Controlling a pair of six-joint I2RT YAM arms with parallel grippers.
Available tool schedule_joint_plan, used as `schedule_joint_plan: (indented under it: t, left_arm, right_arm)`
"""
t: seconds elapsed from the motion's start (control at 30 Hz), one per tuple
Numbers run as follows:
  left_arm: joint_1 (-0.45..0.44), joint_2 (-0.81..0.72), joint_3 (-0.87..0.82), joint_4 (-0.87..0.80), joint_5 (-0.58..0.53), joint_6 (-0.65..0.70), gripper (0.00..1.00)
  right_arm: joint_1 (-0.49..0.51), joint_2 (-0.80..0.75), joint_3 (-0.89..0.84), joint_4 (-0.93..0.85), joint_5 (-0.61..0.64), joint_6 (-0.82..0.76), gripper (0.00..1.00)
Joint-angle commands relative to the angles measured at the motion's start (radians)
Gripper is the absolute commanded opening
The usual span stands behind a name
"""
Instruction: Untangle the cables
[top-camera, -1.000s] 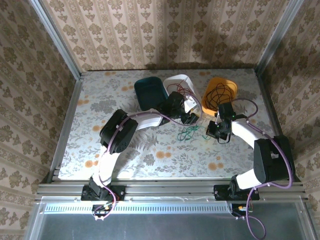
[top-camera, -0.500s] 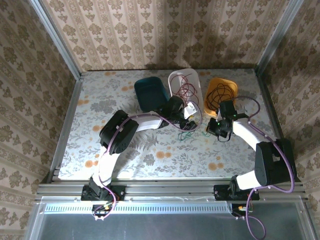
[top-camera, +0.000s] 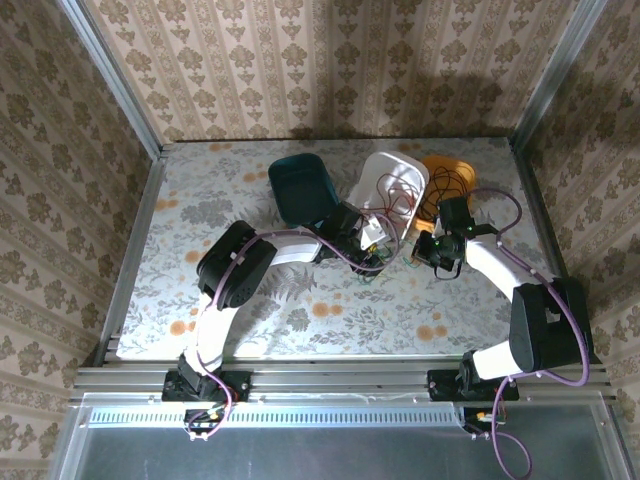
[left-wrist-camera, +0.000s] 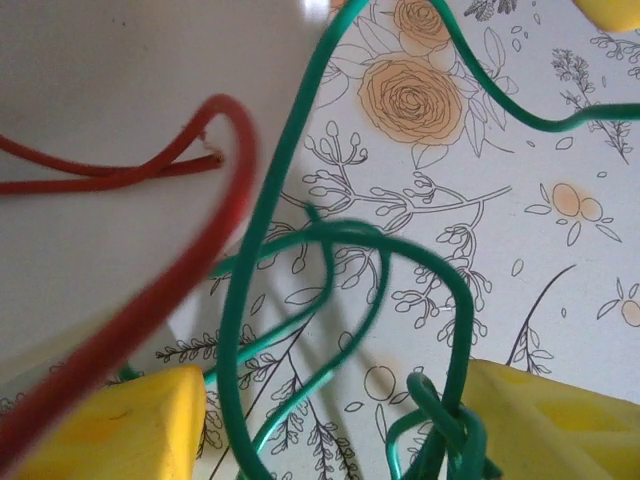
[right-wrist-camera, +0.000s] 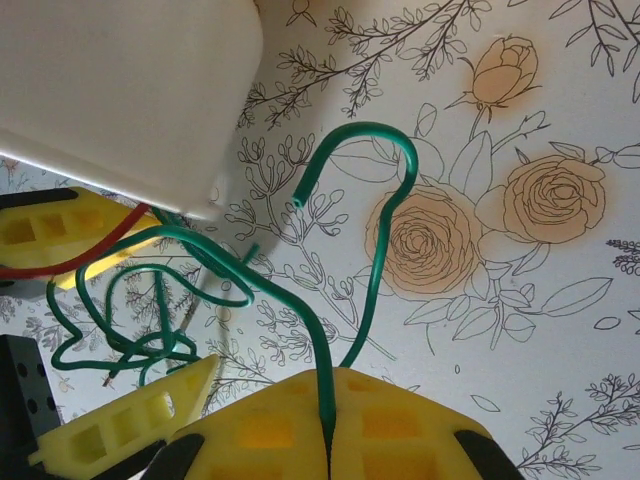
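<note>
Our right hand (right-wrist-camera: 327, 400) pinches the thin green cable (right-wrist-camera: 372, 128); we should draw its loops slowly through our spread left hand (left-wrist-camera: 335, 400).

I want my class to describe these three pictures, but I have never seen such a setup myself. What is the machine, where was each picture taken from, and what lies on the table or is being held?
The machine is two robot arms, a left arm and a right arm, bolted at the near edge of a flowered table. The wide picture looks down from above and behind them. The two close-ups come from a camera on each wrist, and the yellow blocks in them are fingers of the grippers. On the table are a dark teal tub, a white tub with a red cable running out of it, and an orange tub. A tangled green cable lies between the arms. The right gripper is shut on it. The left gripper is open, with green loops between its fingers.
</note>
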Motion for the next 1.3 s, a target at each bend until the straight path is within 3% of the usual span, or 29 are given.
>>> schedule_joint_plan:
  t: [0.0, 0.43, 0.8, 0.87, 0.93, 1.03, 1.27]
  left_arm:
    - [0.011, -0.045, 0.044, -0.057, 0.042, 0.008, 0.68]
    - [0.018, -0.130, 0.007, -0.074, 0.034, 0.036, 0.69]
    - [0.018, -0.138, -0.016, -0.056, 0.021, 0.044, 0.69]
    - [0.021, -0.127, -0.027, -0.020, 0.013, 0.013, 0.58]
    - [0.029, -0.118, -0.049, 0.047, -0.008, -0.035, 0.30]
    - [0.049, -0.124, -0.106, 0.150, -0.036, -0.118, 0.02]
    - [0.093, -0.236, -0.262, 0.210, -0.020, -0.173, 0.00]
  right_arm:
    - [0.003, -0.002, 0.050, -0.006, 0.002, 0.001, 0.00]
    - [-0.004, 0.156, 0.273, -0.074, 0.024, -0.041, 0.00]
    - [-0.004, 0.132, 0.249, -0.061, -0.051, -0.018, 0.00]
    - [-0.004, 0.121, 0.229, -0.049, -0.080, -0.005, 0.00]
    - [-0.004, 0.108, 0.205, -0.042, -0.096, 0.008, 0.00]
    - [-0.006, 0.073, 0.170, -0.050, -0.058, 0.019, 0.00]
    - [-0.055, -0.027, 0.087, -0.049, 0.107, 0.106, 0.00]
